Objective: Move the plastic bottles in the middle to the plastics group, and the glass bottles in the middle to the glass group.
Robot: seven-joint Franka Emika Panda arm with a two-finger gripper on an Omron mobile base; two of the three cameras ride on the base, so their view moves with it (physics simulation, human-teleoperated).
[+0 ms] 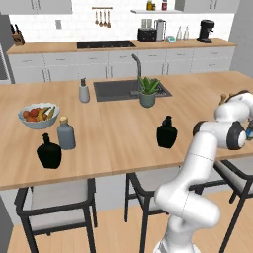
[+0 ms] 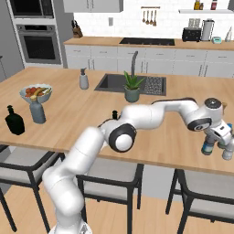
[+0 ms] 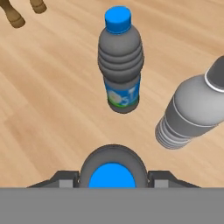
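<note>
Jaws (image 3: 112,178) pinch a clear bottle (image 3: 112,157) at its shoulders, one dark finger (image 3: 65,178) on each flank. Seen down the hand, its blue cap faces straight up at the camera, so its long axis runs along the jaws: upright, cap on top. Right base view: the same bottle hangs vertical under the hand, blue label low on the body, over the right end of the tabletop (image 1: 113,128) near the front edge. Cannot tell whether its base touches the wood.

Just beyond it, two more plastic bottles stand on the wood:
- labelled bottle (image 3: 121,65), blue cap, ribbed clear body, blue label low down; upright.
- grey bottle (image 3: 192,109), dark grey cap, ribbed at the bottom; off to one side of the first, apart from it.

Mid tabletop: black squarish bottle (image 1: 167,133), upright, stoppered neck up, alone, well apart from the hand.

Far left end: round black flask (image 1: 49,152) near the front edge, grey-blue corked bottle (image 1: 65,134) just beside and behind it, both upright. Fruit bowl (image 1: 38,115) behind those.

By the sink (image 1: 118,90): soap dispenser (image 1: 84,92) on its left, potted plant (image 1: 147,92) at its front right corner.
</note>
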